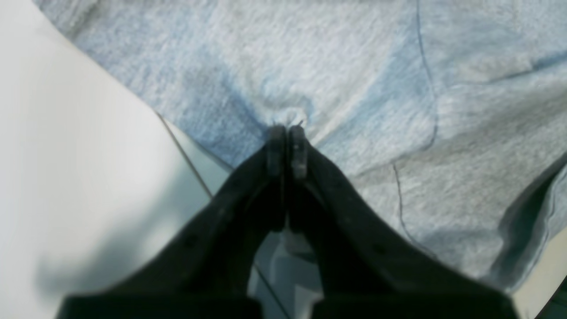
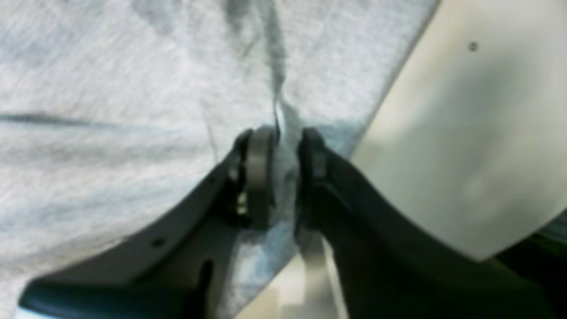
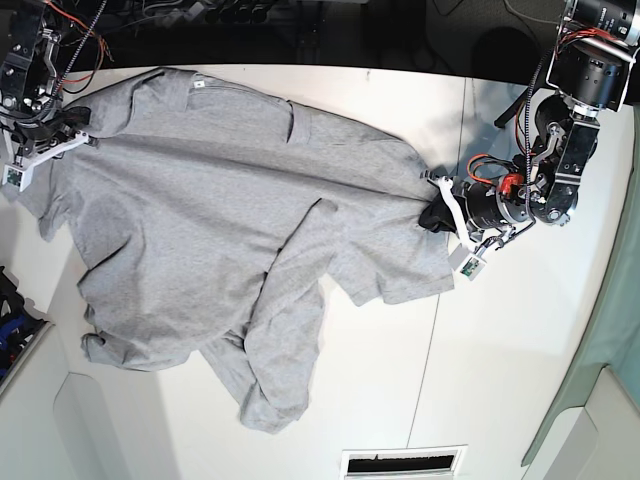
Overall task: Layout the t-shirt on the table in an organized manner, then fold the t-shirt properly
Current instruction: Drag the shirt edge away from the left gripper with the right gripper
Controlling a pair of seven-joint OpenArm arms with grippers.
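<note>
A white slotted vent panel is seen set into the near edge of the counter. Just beyond it the grey t-shirt is spread over the middle and left of the counter, rumpled, with one long flap trailing toward the near edge and folds crossing its middle. No lettering is visible on the upturned side. A small white label is seen near the far hem.

At the shirt's right edge, the left gripper is pressed low to the counter; its jaws are closed tight on a small pinch of cloth, the fabric puckering at the tips. A thin dark seam in the counter is seen running under that gripper. A white bracket is mounted on the arm, with red and black wires behind it.

At the far left corner, the right gripper is set on the shirt's edge; a ridge of fabric is caught between its jaws, which are held narrowly apart by the cloth. Bare counter is seen beside it.

Along the far edge, dark cables are piled behind the counter.
</note>
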